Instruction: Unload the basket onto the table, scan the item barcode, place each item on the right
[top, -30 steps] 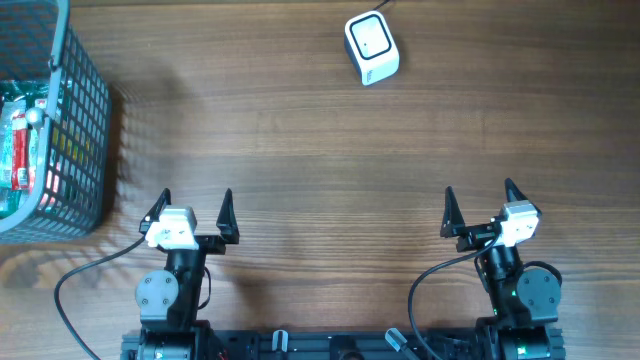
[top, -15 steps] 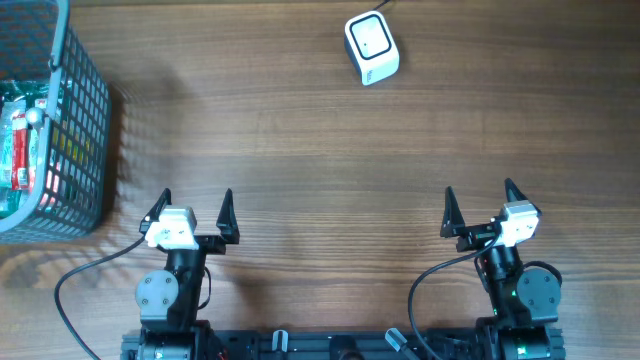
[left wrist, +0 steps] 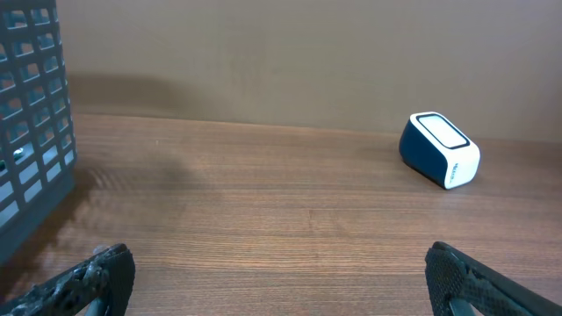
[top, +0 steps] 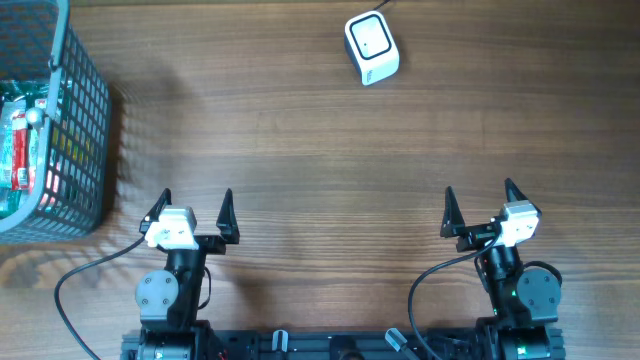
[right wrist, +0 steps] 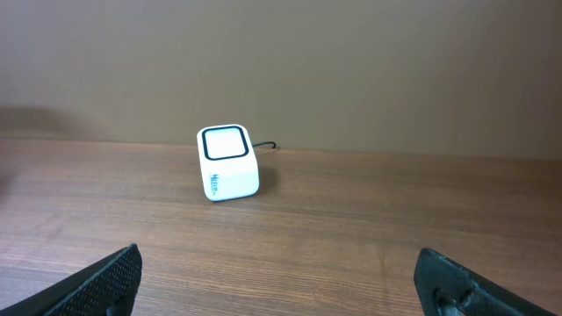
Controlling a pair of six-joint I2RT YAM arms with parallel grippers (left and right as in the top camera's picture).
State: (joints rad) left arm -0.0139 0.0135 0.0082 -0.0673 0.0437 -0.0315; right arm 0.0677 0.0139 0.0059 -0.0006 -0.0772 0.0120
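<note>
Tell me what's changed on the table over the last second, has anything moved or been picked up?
Nothing visibly changed. The left end effector and right end effector stay open and empty; the scanner and the basket sit where they were.

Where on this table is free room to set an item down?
The middle of the wooden table is bare, bordered by the grey basket on the left, the white scanner at the far edge and the open left gripper and right gripper near. Right of the scanner is bare. Only the basket, holding packages, is crowded.
</note>
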